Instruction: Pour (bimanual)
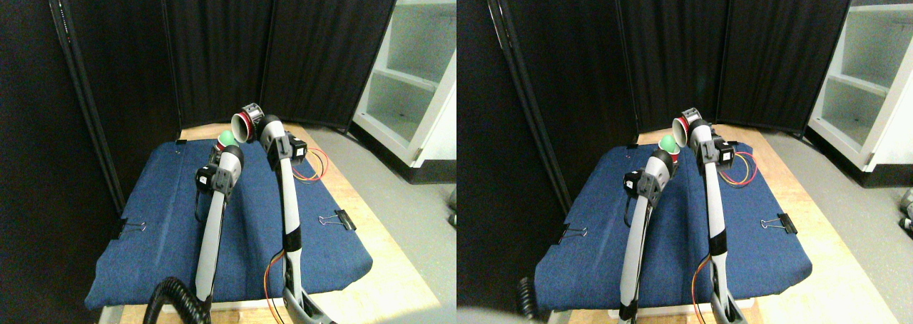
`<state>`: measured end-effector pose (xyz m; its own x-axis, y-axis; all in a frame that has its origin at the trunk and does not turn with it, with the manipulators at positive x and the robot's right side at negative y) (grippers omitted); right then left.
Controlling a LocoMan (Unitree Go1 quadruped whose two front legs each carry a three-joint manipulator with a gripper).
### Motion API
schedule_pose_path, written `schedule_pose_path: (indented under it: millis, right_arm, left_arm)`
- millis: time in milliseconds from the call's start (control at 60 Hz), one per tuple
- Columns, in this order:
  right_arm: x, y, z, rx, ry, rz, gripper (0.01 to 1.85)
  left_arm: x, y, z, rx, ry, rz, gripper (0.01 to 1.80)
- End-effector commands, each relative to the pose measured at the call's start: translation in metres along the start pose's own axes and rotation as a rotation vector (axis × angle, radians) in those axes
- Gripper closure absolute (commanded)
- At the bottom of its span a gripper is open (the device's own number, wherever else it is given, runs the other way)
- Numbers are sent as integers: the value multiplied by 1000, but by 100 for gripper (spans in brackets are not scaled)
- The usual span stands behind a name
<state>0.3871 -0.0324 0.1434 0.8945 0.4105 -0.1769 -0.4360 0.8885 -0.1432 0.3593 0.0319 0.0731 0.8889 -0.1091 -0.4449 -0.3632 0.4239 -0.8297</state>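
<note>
Red cup (243, 127) tipped sideways, white inside, green ball (226, 138) at its mouth (raised above the cloth)

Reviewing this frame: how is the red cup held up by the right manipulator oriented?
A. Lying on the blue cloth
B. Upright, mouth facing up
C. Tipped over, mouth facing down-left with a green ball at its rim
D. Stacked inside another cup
C: the red cup in the right gripper is tilted, its white inside showing, with the green ball at its mouth.
</note>
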Motion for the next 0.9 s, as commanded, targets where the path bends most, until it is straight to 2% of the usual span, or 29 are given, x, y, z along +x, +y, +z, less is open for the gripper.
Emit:
schedule_pose_path:
  millis: [17,67,117,183,200,250,383,533,667,700,850,900]
  right_arm:
    - [1,0,2,18,-14,-4,185]
    - [0,-1,2,47,-20,-13,185]
    - [0,-5,2,208,-42,-44,185]
    - [0,-7,2,313,-48,-91,185]
    - [0,-9,2,382,-46,-119,185]
    - [-1,-11,1,418,-44,-141,185]
    - [-1,-23,-5,740,-60,-201,185]
    - [2,-33,-16,860,-91,-223,185]
    - [2,-39,-24,977,-137,-194,185]
    - [2,-42,-28,1064,-147,-175,185]
    - [-2,-46,-38,1141,-190,-194,185]
    - [-3,-46,-43,1196,-206,-183,185]
  left_arm:
    - [-4,-6,1,-7,-3,-35,180]
    - [-5,-6,1,-9,-6,-35,180]
    - [-5,-6,2,-11,-5,-36,180]
    - [-6,-6,3,-8,-10,-34,180]
    - [-6,-5,4,-8,-12,-35,180]
    - [-6,-5,4,-9,-13,-36,180]
    - [-5,-4,6,-10,-14,-43,180]
    - [-1,-2,11,-6,-23,-51,180]
    - [3,0,15,11,-56,-64,180]
    - [4,1,17,19,-73,-61,180]
    - [9,7,23,8,-74,-73,180]
    - [11,10,26,-15,-91,-71,180]
